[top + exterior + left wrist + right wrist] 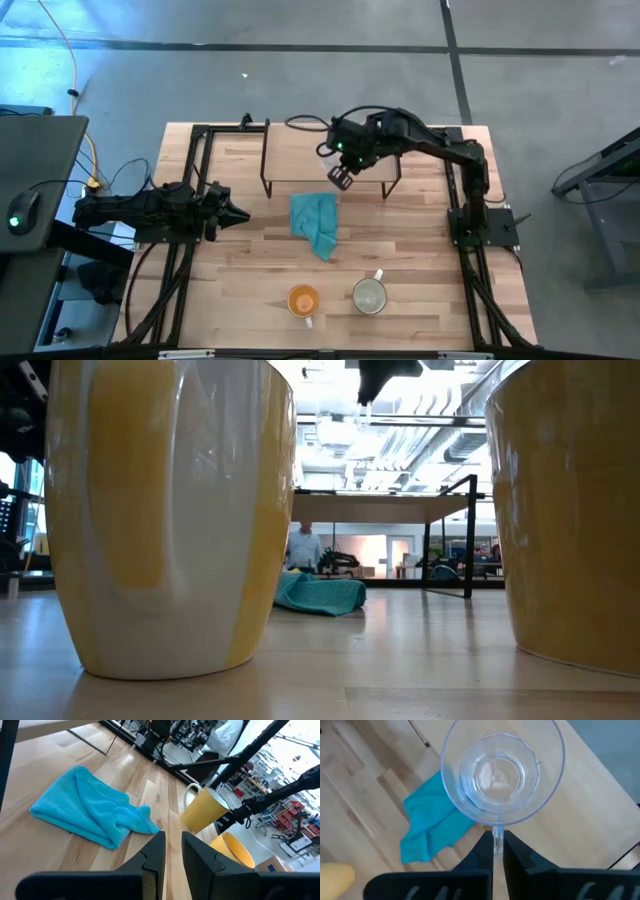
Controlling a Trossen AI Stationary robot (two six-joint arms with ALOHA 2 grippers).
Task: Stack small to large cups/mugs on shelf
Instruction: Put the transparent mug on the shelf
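A small clear glass cup hangs in the air over the near edge of the shelf, a light-wood board on black legs at the table's far side. My right gripper is shut on the cup, and shows in the high view as well. The orange mug and the larger cream-grey mug stand on their bases side by side near the table's front edge. My left gripper waits at the table's left, its fingers a narrow gap apart with nothing between them. My right gripper pinches a thin glass part that sticks out from the cup's side, just below the rim, between its two fingers. The fingers slant down from above. The cup is lifted clear, mouth up, and I look straight down into it.
A crumpled teal cloth lies on the table between the shelf and the two mugs. Black frame rails run along the table's left and right sides. In the low view both mugs stand close before the camera.
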